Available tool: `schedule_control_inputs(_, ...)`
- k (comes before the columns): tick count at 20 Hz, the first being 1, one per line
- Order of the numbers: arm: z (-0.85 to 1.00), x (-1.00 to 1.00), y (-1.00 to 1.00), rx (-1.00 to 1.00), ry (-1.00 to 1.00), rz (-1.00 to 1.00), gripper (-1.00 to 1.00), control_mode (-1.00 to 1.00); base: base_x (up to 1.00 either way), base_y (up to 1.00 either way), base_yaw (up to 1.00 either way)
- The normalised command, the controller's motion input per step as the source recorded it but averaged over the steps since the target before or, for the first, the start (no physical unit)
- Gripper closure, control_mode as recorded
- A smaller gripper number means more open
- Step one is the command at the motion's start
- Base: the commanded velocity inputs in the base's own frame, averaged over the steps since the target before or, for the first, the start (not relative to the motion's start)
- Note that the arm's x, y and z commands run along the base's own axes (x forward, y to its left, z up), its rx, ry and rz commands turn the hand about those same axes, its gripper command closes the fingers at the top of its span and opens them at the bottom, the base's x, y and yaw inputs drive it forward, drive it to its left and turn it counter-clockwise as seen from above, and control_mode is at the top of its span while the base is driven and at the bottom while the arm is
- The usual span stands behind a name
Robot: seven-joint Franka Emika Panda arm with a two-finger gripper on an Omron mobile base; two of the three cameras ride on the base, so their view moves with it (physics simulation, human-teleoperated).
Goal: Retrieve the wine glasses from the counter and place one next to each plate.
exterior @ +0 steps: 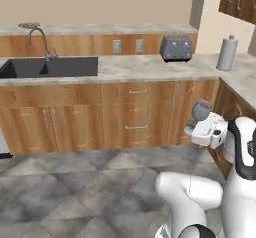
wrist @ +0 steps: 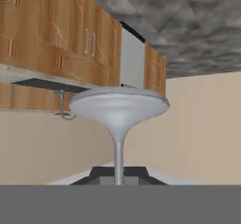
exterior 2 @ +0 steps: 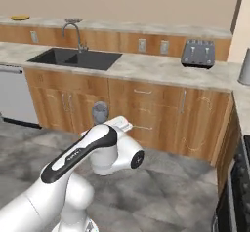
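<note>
My gripper [exterior: 198, 127] is shut on the thin stem of a grey-blue wine glass [exterior: 201, 110], held in the air over the floor in front of the counter [exterior: 135, 68]. From the right base view the glass [exterior 2: 100, 111] shows just past my forearm, with the gripper [exterior 2: 105, 125] under its bowl. The hand view looks along the stem to the bowl [wrist: 117, 106], the gripper [wrist: 118, 173] closed at its base. A grey plate [exterior 2: 73, 20] and a golden-yellow plate [exterior 2: 20, 17] lie on the raised ledge behind the sink.
A dark sink [exterior: 52, 67] with a faucet [exterior: 41, 39] is set in the counter. A toaster [exterior: 176, 48] and a paper towel roll [exterior: 227, 53] stand to the right. A dishwasher front [exterior 2: 14, 99] is at the left. Grey tiled floor [exterior: 90, 187] lies open ahead.
</note>
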Motion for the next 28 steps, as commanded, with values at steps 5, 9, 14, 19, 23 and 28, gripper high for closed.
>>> schedule_control_inputs(5, 0.00, 0.00, 0.00, 0.00, 0.00, 0.00, 1.00, 1.00, 0.00, 0.25, 0.81)
schedule_control_inputs(9, 0.00, 0.00, 0.00, 0.00, 0.00, 0.00, 1.00, 1.00, 0.22, 0.44, 0.66)
schedule_control_inputs(14, 0.00, 0.00, 0.00, 0.00, 0.00, 0.00, 1.00, 1.00, 0.63, 0.72, 0.46)
schedule_control_inputs(19, 0.00, 0.00, 0.00, 0.00, 0.00, 0.00, 1.00, 1.00, 0.99, 1.00, 0.19)
schedule_control_inputs(23, 0.00, 0.00, 0.00, 0.00, 0.00, 0.00, 1.00, 1.00, 1.00, 0.84, 0.24)
schedule_control_inputs(28, 0.00, 0.00, 0.00, 0.00, 0.00, 0.00, 1.00, 1.00, 1.00, 0.31, 0.36)
